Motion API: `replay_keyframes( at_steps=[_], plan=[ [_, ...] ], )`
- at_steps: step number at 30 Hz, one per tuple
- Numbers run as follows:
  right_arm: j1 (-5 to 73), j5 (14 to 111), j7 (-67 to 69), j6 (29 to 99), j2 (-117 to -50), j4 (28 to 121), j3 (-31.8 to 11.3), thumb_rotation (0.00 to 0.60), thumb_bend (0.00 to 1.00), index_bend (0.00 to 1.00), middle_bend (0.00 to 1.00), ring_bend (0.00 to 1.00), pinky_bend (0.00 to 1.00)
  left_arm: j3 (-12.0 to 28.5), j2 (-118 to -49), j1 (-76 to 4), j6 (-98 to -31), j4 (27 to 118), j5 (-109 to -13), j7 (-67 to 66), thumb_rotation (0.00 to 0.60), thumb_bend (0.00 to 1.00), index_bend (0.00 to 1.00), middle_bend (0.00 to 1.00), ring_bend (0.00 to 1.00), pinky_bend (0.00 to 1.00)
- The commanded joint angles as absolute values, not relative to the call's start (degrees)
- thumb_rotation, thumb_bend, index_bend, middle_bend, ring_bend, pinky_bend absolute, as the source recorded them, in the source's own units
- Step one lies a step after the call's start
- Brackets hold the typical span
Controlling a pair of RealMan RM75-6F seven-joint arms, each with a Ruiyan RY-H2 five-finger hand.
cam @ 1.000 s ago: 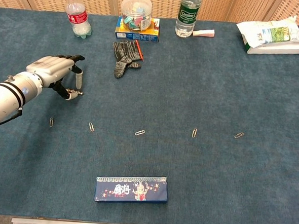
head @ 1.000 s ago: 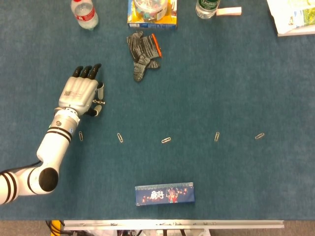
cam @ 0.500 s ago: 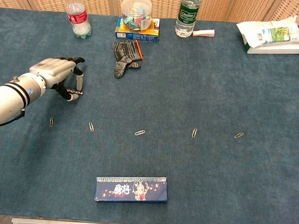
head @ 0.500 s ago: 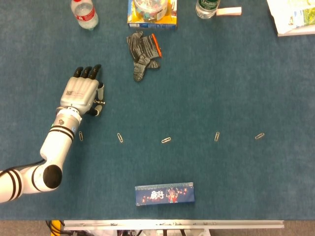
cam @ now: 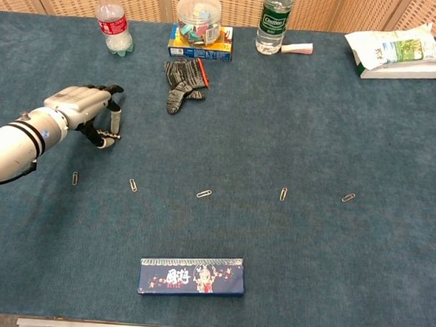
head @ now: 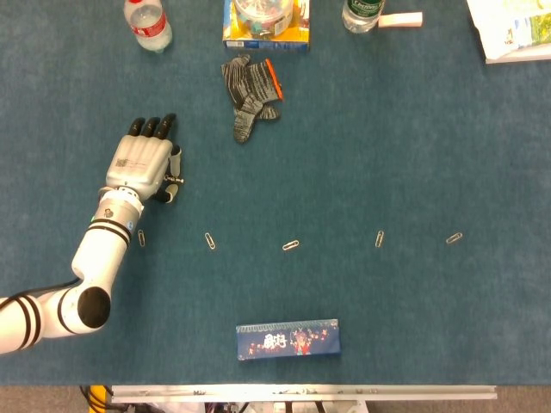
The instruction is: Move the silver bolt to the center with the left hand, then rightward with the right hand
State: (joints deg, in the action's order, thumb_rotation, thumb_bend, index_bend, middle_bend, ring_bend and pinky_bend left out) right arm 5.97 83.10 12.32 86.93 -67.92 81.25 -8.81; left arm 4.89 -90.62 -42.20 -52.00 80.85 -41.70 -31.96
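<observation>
- My left hand [head: 143, 163] sits at the left of the head view, palm down over the blue cloth [head: 387, 155], its dark fingertips [head: 151, 126] pointing toward the top of the frame and lying close side by side.
- In the chest view the same left hand [cam: 81, 105] shows at mid-left, fingers curved downward, with the thumb and a finger closing on the silver bolt [cam: 113, 135].
- From the head view the silver bolt [head: 171, 181] peeks out just at the right edge of my hand, small and partly hidden; I cannot tell whether it is off the cloth or resting on it.
- So the bolt is in the left part of the table, well apart from the middle.
- My right hand shows in neither view.
- A row of paper clips [head: 291, 245] runs across the lower middle of the frame, apart from one another; the leftmost lies just beside my wrist.
- A long dark blue box [head: 287, 339] lies flat at bottom centre.
- A grey knitted glove [head: 250, 90] lies in the upper middle, to the right of my hand and above it.
- Along the top edge stand a red-capped bottle [cam: 111, 20], a clear jar [cam: 199, 17] on a blue-and-yellow box, and a green-labelled bottle [cam: 274, 21].
- A white packet [cam: 397, 50] lies in the upper right corner.
</observation>
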Motion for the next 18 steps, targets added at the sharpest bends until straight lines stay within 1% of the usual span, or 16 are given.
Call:
replay_keyframes(
  at_steps=[1,18],
  plan=[
    [5.95,83.10,12.32,86.95,-67.94,81.24,-8.80,0.600,0.29,0.62,0.46,0.32,0.49,4.81,-90.72,-42.26,-51.94,80.67,-41.53,-32.03,0.600,0.32,0.51,0.00,0.00,0.00],
    [5.93,83.19,12.67,86.86,-68.25,80.84,-8.65,0.600,0.29,0.62,0.46,0.32,0.49,4.53,-90.98,-42.74,-52.04,80.38,-40.38,-32.67,0.600,0.33,0.52,0.00,0.00,0.00]
  ],
)
